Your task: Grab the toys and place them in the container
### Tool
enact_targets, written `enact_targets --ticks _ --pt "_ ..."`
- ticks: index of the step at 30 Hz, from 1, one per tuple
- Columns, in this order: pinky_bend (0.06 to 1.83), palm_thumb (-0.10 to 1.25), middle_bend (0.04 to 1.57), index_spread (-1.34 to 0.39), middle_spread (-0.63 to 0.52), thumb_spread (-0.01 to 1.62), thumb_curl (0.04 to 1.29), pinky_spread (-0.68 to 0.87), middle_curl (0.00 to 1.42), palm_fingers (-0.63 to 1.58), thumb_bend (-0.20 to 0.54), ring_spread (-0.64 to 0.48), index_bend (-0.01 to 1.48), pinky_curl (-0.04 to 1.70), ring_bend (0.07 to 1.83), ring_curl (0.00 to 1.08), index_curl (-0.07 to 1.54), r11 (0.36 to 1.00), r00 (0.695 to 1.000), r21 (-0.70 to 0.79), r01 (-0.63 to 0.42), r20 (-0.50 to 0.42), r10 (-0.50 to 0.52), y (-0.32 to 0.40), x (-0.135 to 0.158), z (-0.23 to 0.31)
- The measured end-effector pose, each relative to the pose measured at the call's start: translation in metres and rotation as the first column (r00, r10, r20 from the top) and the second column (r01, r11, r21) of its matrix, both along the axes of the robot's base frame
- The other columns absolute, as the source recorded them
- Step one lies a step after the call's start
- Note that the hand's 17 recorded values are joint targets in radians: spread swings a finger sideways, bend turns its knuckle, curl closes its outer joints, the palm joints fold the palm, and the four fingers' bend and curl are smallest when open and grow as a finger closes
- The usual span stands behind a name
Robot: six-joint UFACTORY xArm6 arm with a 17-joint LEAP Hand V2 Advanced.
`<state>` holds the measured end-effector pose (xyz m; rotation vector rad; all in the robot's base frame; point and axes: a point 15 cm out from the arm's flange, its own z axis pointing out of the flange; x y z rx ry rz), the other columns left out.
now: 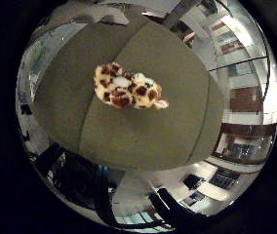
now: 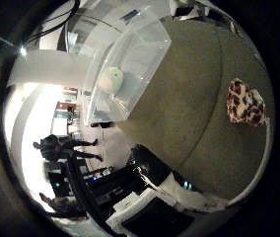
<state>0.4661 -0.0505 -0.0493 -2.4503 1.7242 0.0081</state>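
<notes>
Robot hand state we cannot tell. We hover above the olive-green cloth-covered bench [image 1: 143, 131], where a cream plush toy with brown spots [image 1: 128, 91] lies, well apart from the clear plastic container [image 2: 130, 64] holding a pale green ball [image 2: 113, 78]. Judging the reach step: next, descend onto the toy and grasp.

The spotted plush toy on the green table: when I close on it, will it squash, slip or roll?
The spotted plush toy looks soft and fuzzy, so it will probably squash and flop rather than stay stiff. Its fabric surface should grip instead of slipping. It lies flat and lumpy on the green table, so rolling seems unlikely, and it is probably light.
</notes>
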Motion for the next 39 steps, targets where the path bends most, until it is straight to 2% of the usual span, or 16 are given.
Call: enact_targets --ticks 9,14,21,34,39 --pt "0.81 0.43 0.24 -0.28 0.12 1.07 0.29 0.54 0.31 0.21 -0.024 0.23 0.18 0.03 0.39 0.21 0.36 0.997 0.997 0.000 0.074 0.025 -0.074 -0.036 0.045 -0.024" --pt "0.81 0.43 0.22 -0.29 0.12 1.07 0.29 0.54 0.32 0.23 -0.024 0.23 0.18 0.00 0.36 0.21 0.34 0.996 0.996 -0.007 0.085 0.025 -0.085 -0.052 0.055 -0.039" --pt "0.81 0.43 0.21 -0.29 0.12 1.06 0.28 0.57 0.32 0.24 -0.026 0.23 0.17 0.00 0.34 0.21 0.33 0.995 0.995 -0.020 0.100 -0.023 -0.100 -0.066 0.046 -0.068" --pt "0.80 0.36 0.20 -0.28 0.14 1.03 0.28 0.58 0.32 0.26 -0.027 0.25 0.18 -0.01 0.31 0.21 0.32 0.990 0.977 -0.094 0.101 -0.179 -0.117 -0.088 0.032 -0.116" --pt "0.72 0.38 0.24 -0.28 0.04 1.02 0.28 0.57 0.33 0.43 -0.021 0.20 0.19 -0.01 0.41 0.23 0.33 0.991 0.974 -0.099 0.093 -0.197 -0.111 -0.087 0.027 -0.121"
